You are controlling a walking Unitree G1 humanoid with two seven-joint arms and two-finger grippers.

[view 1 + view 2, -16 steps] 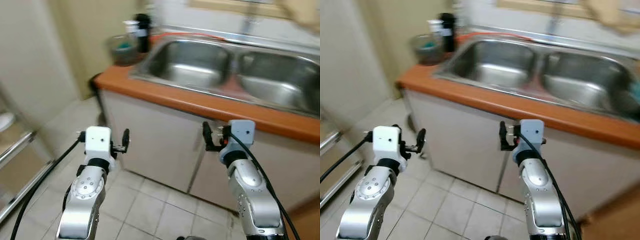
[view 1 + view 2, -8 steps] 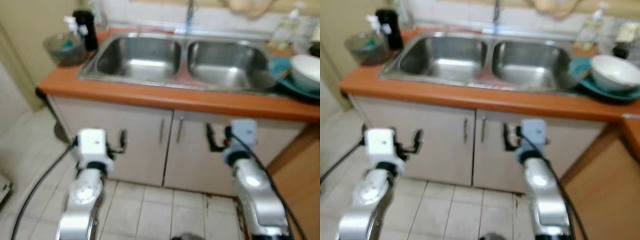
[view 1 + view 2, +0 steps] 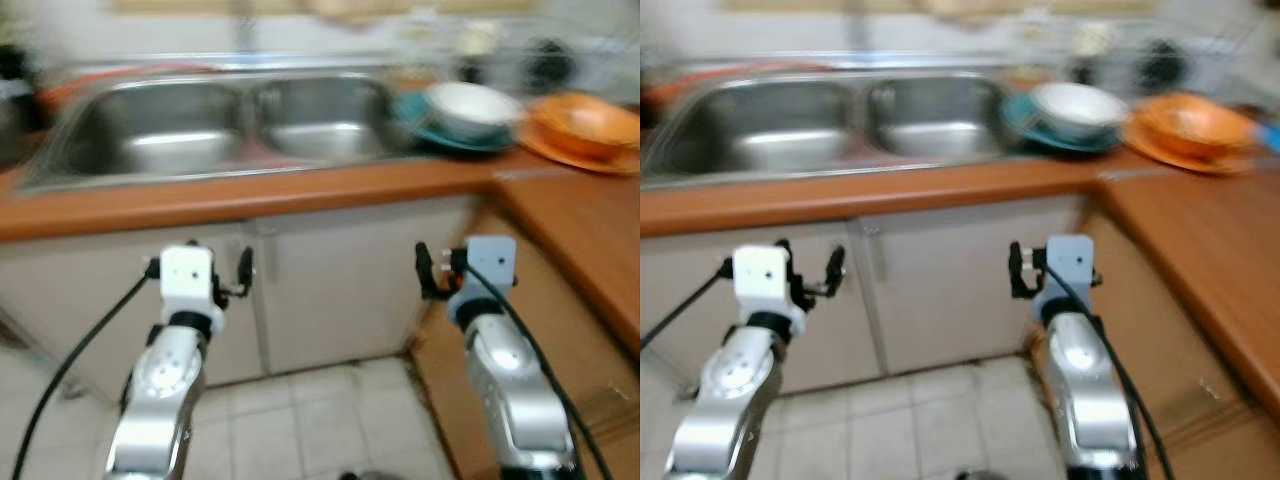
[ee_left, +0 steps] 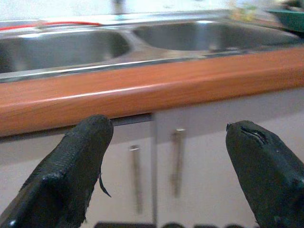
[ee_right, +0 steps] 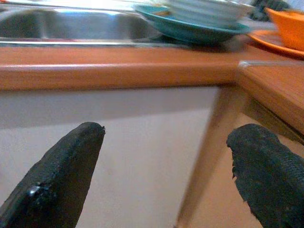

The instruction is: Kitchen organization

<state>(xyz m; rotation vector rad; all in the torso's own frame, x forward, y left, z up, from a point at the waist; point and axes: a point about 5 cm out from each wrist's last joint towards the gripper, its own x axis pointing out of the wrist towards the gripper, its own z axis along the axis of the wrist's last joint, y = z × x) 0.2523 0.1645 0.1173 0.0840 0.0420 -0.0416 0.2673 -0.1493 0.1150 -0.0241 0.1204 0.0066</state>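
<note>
Looking pretty blurry, but the double sink [image 3: 225, 125] is the anchor here. Right beside its right basin sits a white bowl [image 3: 470, 103] on a teal plate [image 5: 190, 29], with orange dishes [image 3: 578, 125] further right. Both grippers hang below the counter edge [image 4: 156, 90], in front of the cabinet doors [image 4: 190, 156]: left gripper [image 4: 166, 175] and right gripper [image 5: 166, 171], fingers spread wide, holding nothing.

Two silver arms — white wrist blocks, black cables, black-fingered left pincer [image 3: 243, 273] and right pincer [image 3: 422, 272].

Orange counter [image 3: 300, 195], teal plate [image 3: 1060, 135], white bowl [image 3: 1072, 103]
</note>
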